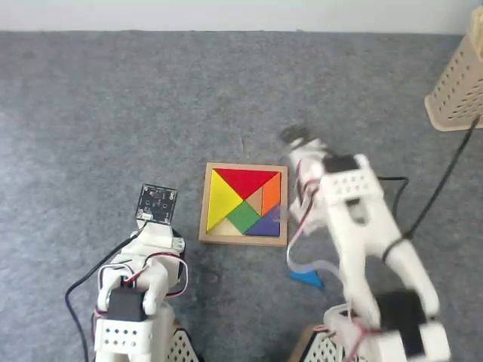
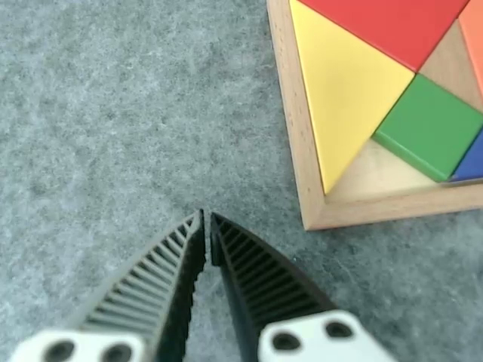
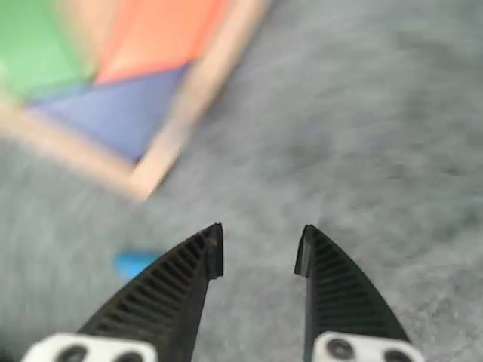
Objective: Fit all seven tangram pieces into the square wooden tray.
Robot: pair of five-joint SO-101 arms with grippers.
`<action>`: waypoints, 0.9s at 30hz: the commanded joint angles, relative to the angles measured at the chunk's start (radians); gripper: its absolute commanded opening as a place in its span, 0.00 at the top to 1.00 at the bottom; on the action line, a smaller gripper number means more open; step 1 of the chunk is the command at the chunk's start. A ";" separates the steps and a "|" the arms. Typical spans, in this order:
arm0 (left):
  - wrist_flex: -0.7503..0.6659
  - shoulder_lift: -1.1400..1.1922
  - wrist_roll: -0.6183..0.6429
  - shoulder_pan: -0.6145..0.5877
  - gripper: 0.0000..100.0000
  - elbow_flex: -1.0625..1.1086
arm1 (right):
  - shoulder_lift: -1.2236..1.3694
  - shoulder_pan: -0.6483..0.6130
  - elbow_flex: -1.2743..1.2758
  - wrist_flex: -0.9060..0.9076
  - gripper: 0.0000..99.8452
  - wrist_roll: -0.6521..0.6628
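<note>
Open, empty right tool [image 3: 261, 235] beside the tray [image 1: 243, 240] should squarely straddle the blue piece [image 1: 307, 278] off the tray's corner; left tool [image 2: 206, 219] sits closed

Robot lab tabletop: grey felt mat [image 1: 106, 105], wired arms [image 1: 355, 219].

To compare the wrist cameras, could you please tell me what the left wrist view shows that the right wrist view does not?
Left wrist view: the shut left gripper, the yellow triangle, the red triangle and a bare gap. Right wrist view: the open right gripper and a loose blue piece on the carpet. Both: the wooden tray, the green square and the carpet.
</note>
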 commanded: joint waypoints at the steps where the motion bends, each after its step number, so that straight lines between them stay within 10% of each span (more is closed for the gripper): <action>1: 0.006 -0.021 0.006 -0.005 0.99 -0.019 | -0.216 -0.082 0.166 0.031 0.83 0.146; 6: 0.006 -0.021 0.006 -0.005 0.99 -0.019 | -0.348 -0.145 0.351 0.031 0.83 0.305; 27: 0.006 -0.021 0.006 -0.005 0.99 -0.019 | -0.355 -0.194 0.463 -0.093 0.78 0.288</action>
